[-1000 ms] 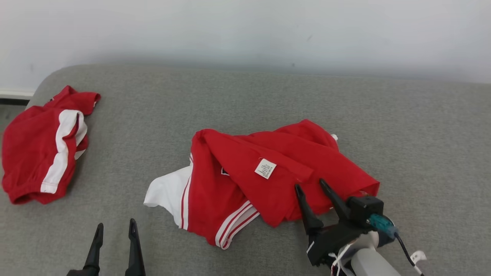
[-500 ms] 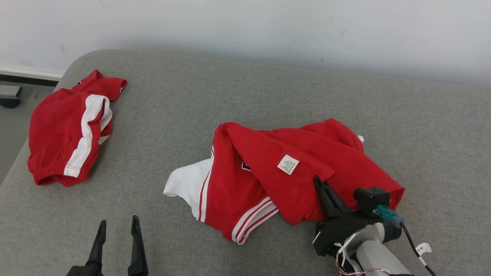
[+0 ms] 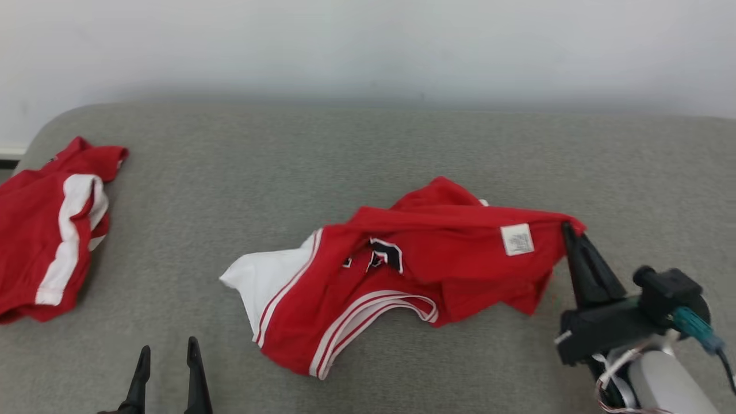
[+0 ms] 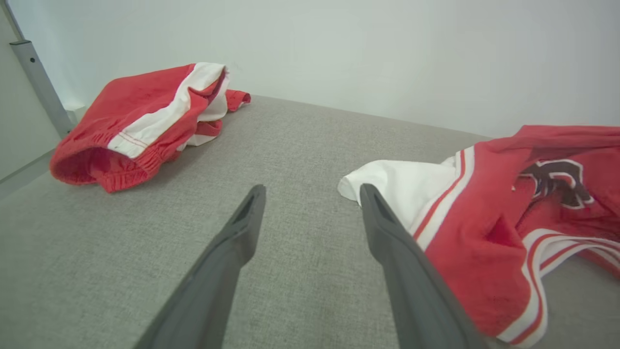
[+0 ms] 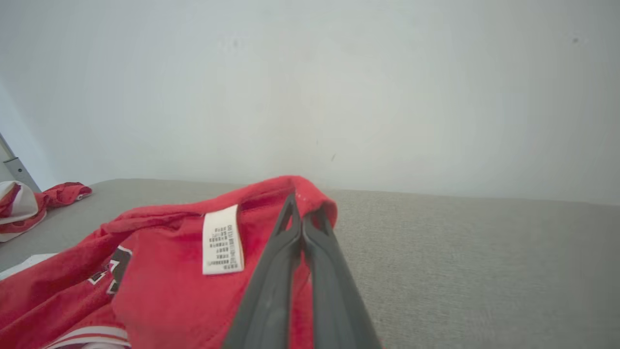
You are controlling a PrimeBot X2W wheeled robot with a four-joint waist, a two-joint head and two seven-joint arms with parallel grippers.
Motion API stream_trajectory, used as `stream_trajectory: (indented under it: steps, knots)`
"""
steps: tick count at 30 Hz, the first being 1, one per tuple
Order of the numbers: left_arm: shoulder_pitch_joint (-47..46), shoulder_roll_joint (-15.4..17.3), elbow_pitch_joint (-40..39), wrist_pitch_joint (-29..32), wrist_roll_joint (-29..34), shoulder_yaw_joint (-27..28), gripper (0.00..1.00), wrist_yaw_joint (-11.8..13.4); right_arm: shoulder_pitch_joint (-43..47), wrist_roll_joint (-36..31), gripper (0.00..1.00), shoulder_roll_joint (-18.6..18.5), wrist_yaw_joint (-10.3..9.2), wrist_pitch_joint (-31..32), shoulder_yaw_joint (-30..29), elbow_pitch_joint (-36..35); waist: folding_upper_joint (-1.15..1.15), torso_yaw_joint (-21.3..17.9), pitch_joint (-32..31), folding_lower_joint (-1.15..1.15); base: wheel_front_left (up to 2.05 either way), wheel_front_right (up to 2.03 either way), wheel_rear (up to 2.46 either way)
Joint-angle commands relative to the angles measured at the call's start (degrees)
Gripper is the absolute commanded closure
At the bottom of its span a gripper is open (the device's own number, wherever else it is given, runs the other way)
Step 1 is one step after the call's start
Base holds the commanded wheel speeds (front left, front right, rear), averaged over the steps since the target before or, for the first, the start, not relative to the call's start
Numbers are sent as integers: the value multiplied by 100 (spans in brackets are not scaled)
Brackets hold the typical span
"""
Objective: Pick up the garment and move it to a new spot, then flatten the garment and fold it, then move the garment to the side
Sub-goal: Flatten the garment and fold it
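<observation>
While my right gripper (image 3: 568,231) is clamped on the lifted right end of the garment (image 3: 437,253), I record its long axis running leftward across the grey pad (image 3: 345,149), white sleeve (image 3: 264,282) nearest my left gripper (image 3: 167,345), fingers apart at the front edge

Right gripper (image 3: 568,229) fingers (image 3: 587,270) pinched together; left gripper (image 3: 167,345) fingers (image 3: 196,374) apart.

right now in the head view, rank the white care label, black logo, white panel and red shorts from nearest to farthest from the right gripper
1. White care label, just left of the right gripper, by the jersey edge it pinches.
2. Black logo, mid-jersey.
3. White panel, the jersey's left end.
4. Red shorts, far left.
</observation>
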Motion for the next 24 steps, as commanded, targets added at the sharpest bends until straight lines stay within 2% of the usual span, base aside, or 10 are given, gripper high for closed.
stream_trajectory:
  steps: [1,4,11,17,22,24]
  knots:
    - [-26,2,13,-16,-42,-35,0,34,268,34,100,-174,-13,-3,-11,-297,0,-436,-56,0,0,0,0]
    - [-99,2,67,-15,-50,-119,0,34,619,70,100,-470,-13,-5,-111,-761,0,-639,-44,0,0,0,0]
    - [-222,2,112,-16,-2,-81,0,15,1507,156,100,-770,-13,-4,-102,-1497,0,-917,29,0,0,0,0]
    - [-289,3,132,-16,33,-20,0,-46,2063,164,100,-872,-13,-5,-372,-1277,0,-914,72,0,0,0,0]
    - [-259,2,160,-16,17,-19,0,-47,2185,318,100,-681,-13,-4,-431,-928,0,-897,86,0,0,0,0]
    - [-241,2,184,-16,-19,-17,0,-39,2078,400,0,-667,-13,-5,-315,-871,0,-882,67,0,0,0,0]
